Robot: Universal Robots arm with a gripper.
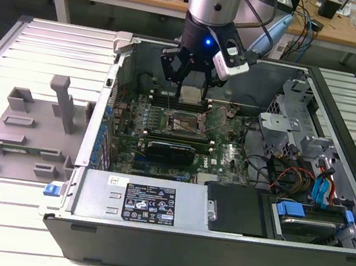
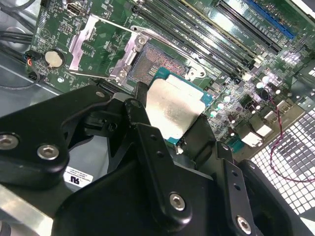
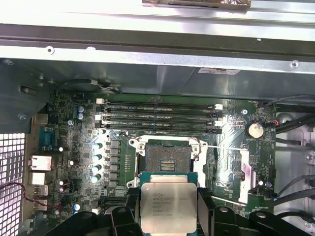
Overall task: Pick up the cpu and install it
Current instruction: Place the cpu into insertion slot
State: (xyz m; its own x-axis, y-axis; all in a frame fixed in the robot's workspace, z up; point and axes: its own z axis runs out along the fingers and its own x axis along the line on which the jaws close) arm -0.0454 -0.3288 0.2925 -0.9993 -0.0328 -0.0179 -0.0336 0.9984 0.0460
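the jaws are closed on the cpu [image 1: 189, 95] – one black finger [image 2: 139, 118] presses on each of two opposite edges, and the silvery top plate shows between them in both wrist views. the chip [image 3: 168, 206] lies flat and level in the grip, with its metal face up, and it touches nothing else.

the arm [image 1: 213, 2] stands over the open computer case [image 1: 147, 237], which rests on the slatted counter [image 1: 43, 42]. the cpu hangs in the air above the motherboard [image 1: 229, 155], near the rear wall of the case.

the relation that matters is between the chip and the socket [image 3: 167, 160]. the socket is uncovered, with its metal frame [image 3: 246, 172] folded away to one side. in the first wrist view the edges of the cpu run parallel to the edges of the socket, so i judge the turn is already right. in the exterior view the socket [image 1: 178, 121] shows just below the chip – how much of this gap is height and how much is sideways offset, i cannot tell.
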